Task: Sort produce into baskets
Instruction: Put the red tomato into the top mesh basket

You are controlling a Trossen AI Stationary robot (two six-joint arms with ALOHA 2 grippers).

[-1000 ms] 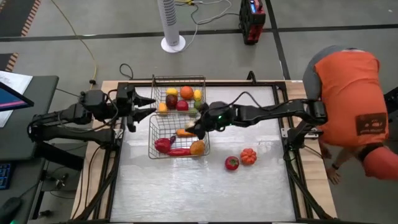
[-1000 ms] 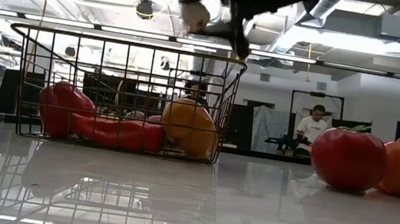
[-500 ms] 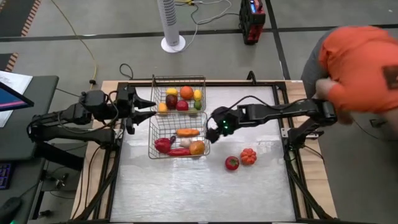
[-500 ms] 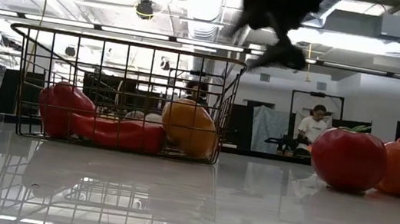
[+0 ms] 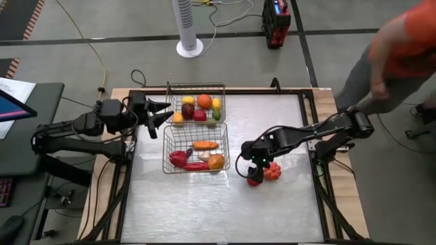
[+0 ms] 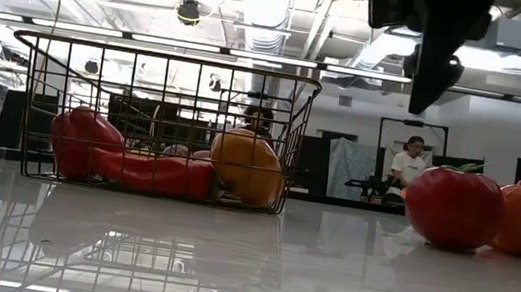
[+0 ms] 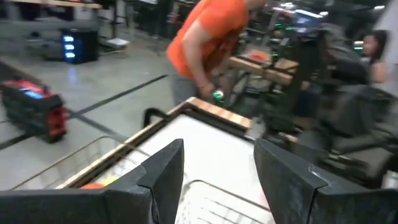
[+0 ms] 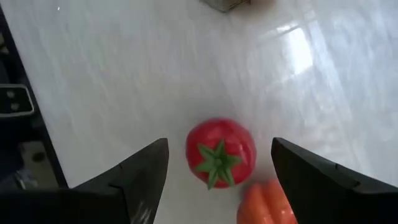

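Observation:
A red tomato (image 8: 221, 152) and an orange pumpkin-like piece (image 8: 267, 200) rest on the white table, right of the near wire basket (image 5: 195, 151). My right gripper (image 8: 219, 148) is open and hangs above the tomato (image 6: 454, 207), with one finger on either side of it in the wrist view and no touch. It also shows in the high view (image 5: 253, 165) and in the low view (image 6: 438, 63). The near basket holds a red pepper (image 6: 80, 140), a chili, a carrot and an orange piece (image 6: 246, 164). The far basket (image 5: 196, 102) holds several fruits. My left gripper (image 5: 161, 113) is open and empty at the far basket's left side.
A person in an orange top (image 5: 409, 41) stands at the table's far right corner, beside my right arm's base. Bare white tabletop (image 5: 204, 204) lies in front of the baskets. A white fan column (image 5: 189, 27) stands on the floor behind the table.
My right gripper has let go of a pale piece over the near basket, where the piece now lies. It has then gone toward the table's right and near edges, ending above the tomato. The person has moved away toward the right.

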